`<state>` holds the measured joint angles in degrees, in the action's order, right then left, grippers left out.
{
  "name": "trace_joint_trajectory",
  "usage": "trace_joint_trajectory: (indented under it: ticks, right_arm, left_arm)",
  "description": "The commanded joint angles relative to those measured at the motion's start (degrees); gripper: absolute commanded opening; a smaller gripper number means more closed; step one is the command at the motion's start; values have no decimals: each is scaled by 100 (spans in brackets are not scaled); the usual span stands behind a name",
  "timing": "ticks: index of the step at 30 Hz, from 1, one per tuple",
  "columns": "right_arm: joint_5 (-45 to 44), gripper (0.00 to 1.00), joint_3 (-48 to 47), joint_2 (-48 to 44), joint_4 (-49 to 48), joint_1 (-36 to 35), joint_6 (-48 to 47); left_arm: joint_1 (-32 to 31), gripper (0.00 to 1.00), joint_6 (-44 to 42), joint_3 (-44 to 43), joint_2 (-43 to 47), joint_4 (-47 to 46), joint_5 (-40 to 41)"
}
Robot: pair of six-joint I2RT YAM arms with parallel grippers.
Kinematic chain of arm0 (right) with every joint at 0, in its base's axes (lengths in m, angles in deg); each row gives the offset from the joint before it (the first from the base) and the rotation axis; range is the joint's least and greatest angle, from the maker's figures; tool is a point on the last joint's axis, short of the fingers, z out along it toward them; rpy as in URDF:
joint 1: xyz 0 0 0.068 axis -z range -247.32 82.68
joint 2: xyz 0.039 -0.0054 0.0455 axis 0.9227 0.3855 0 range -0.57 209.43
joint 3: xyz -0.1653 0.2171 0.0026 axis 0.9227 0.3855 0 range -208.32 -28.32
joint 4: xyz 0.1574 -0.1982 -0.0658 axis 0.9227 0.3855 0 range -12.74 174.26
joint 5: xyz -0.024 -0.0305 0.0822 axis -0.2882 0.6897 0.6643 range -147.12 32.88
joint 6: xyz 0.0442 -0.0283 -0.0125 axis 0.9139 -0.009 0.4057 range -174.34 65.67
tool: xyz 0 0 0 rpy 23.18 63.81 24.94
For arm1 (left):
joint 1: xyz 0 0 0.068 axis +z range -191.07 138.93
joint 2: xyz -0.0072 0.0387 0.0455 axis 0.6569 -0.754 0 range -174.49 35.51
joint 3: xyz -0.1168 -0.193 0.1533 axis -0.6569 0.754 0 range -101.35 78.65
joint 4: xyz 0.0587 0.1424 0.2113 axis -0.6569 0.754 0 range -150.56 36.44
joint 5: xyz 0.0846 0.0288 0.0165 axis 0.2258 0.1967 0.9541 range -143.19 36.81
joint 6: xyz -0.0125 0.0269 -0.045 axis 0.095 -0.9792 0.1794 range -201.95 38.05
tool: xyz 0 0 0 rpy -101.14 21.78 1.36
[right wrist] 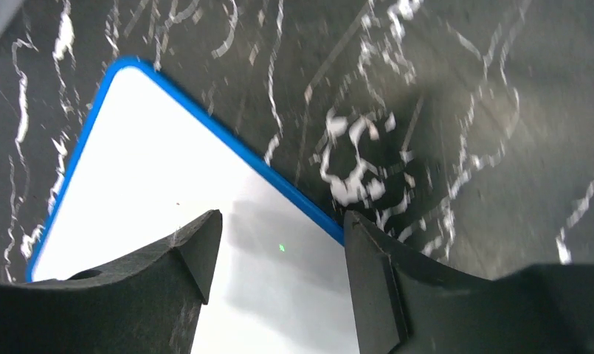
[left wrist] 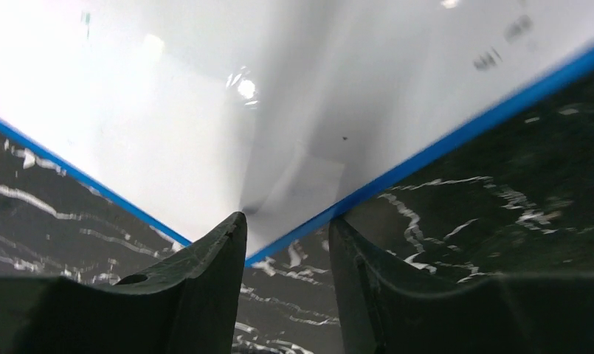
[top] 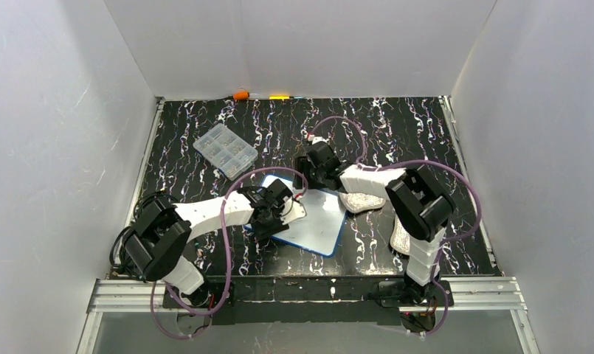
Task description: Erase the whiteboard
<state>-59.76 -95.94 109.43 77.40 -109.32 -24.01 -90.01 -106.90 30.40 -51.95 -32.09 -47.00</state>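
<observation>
The whiteboard (top: 316,221) lies flat on the black marbled table, white with a thin blue rim. My left gripper (top: 273,215) is low over its left corner. In the left wrist view the whiteboard (left wrist: 205,96) has a few small dark marks, and my left gripper (left wrist: 286,225) is open and empty with its fingers either side of the blue corner rim. My right gripper (top: 312,181) is over the board's far edge. In the right wrist view my right gripper (right wrist: 280,221) is open and empty above the whiteboard (right wrist: 153,169), where a tiny green speck (right wrist: 281,248) shows between the fingers.
A clear plastic compartment box (top: 225,150) sits at the back left. One grey oval pad (top: 361,200) lies just right of the board, and another (top: 401,237) lies by the right arm. A small orange object (top: 240,94) and a yellow one (top: 280,96) lie at the back wall.
</observation>
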Motion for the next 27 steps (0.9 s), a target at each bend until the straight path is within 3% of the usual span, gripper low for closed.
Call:
trace_joint_trajectory:
  ticks: [1, 8, 21, 27]
  right_arm:
    - [6, 67, 821, -464, 384, -578, 856]
    - [-291, 68, 1545, -1043, 178, -1028, 1502]
    - [-250, 68, 2514, -2254, 43, -1135, 2060]
    - [-990, 74, 2408, -2454, 679, -1126, 1930]
  left_arm:
    - [524, 42, -146, 104, -58, -383, 558]
    - [991, 41, -57, -303, -478, -572, 673]
    - [1037, 41, 258, -1366, -1391, -660, 274]
    - [1210, 41, 491, -1696, -1270, -124, -196]
